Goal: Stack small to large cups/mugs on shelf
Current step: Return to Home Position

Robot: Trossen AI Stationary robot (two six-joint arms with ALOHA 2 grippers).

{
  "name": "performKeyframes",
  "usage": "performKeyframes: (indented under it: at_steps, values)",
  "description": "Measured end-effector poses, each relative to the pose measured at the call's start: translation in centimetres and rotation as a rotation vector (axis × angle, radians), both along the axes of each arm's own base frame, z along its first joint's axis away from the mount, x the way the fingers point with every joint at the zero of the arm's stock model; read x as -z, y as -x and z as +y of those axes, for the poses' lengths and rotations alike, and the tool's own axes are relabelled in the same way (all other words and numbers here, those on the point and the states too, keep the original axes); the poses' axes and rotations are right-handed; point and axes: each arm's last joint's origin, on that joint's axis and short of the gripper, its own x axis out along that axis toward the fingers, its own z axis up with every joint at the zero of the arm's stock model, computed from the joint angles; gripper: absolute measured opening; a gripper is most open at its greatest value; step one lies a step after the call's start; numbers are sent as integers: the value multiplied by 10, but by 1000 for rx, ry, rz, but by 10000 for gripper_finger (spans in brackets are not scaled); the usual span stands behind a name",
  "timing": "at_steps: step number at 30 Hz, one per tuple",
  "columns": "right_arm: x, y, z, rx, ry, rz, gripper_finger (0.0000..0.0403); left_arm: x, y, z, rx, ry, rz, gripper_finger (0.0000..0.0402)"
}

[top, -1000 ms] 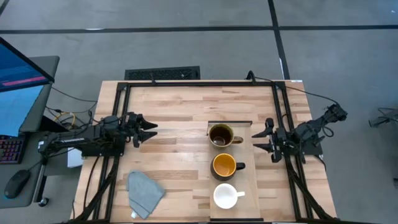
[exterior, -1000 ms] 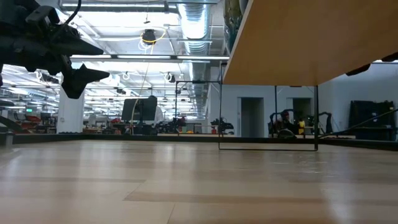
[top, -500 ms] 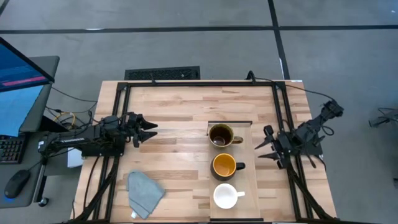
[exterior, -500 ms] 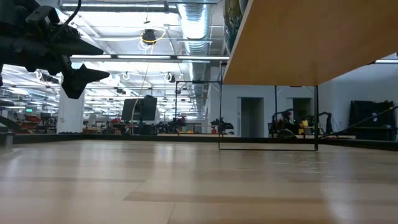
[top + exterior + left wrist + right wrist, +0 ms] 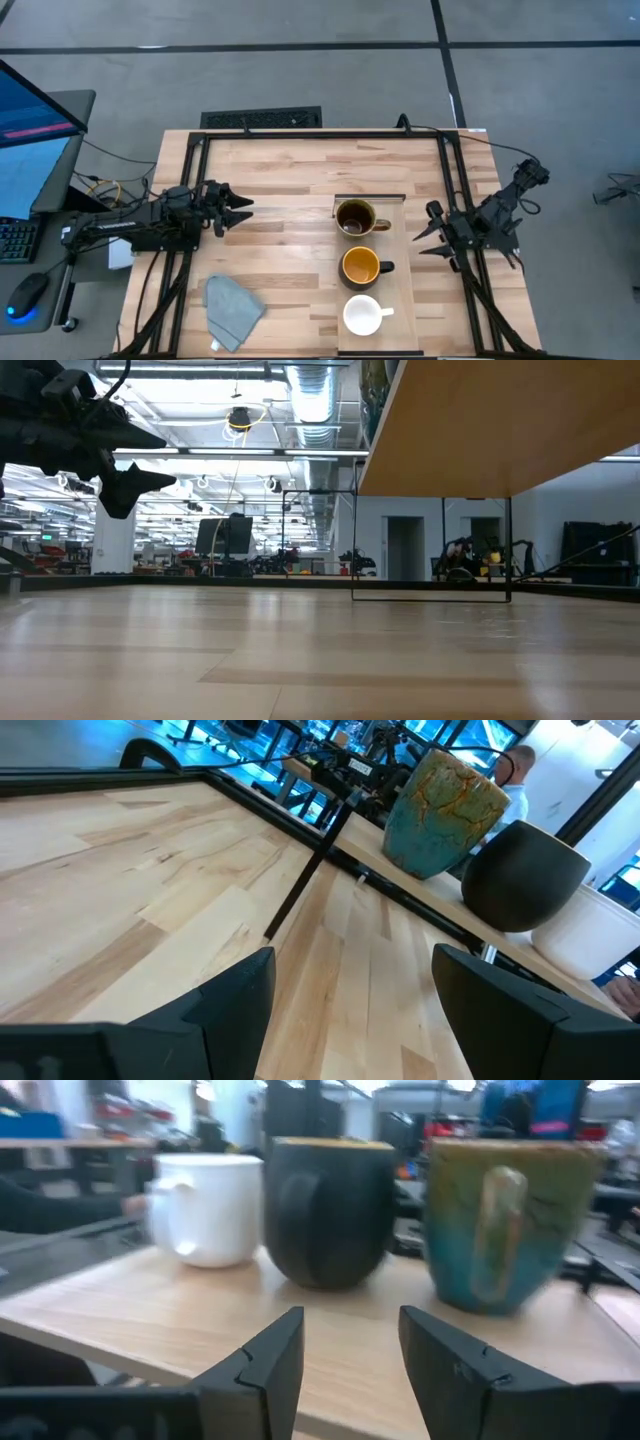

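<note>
Hovering at three o'clock of the shelf [image 5: 402, 300], the right gripper [image 5: 421, 240] hangs empty, fingers spread. The left gripper [image 5: 240, 212], likewise spread, waits at nine o'clock. The brown mug [image 5: 354, 218], yellow-lined mug [image 5: 361, 266] and white mug [image 5: 361, 316] line the board from twelve to six. A careless swing of the right arm could clip their three-o'clock handles.

Glossy brown mug [image 5: 352, 218]; smooth, seemingly matt pale-wood shelf [image 5: 400, 300].
</note>
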Motion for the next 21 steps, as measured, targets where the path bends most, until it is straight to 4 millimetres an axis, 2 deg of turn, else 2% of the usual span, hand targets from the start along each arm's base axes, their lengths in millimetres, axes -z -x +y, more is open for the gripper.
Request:
performKeyframes:
  at_steps: [4,11,15,21]
  values:
    - [5,-1,-3,88,13,47,190,0,0,1,-48,-26,1,261]
    - [6,0,-3,94,17,58,187,-1,1,5,-184,-21,-6,261]
    - [3,-2,-5,145,62,13,189,-1,1,4,-131,-134,14,261]
    - [0,-7,-16,295,83,-20,187,-1,0,1,-23,-198,12,261]
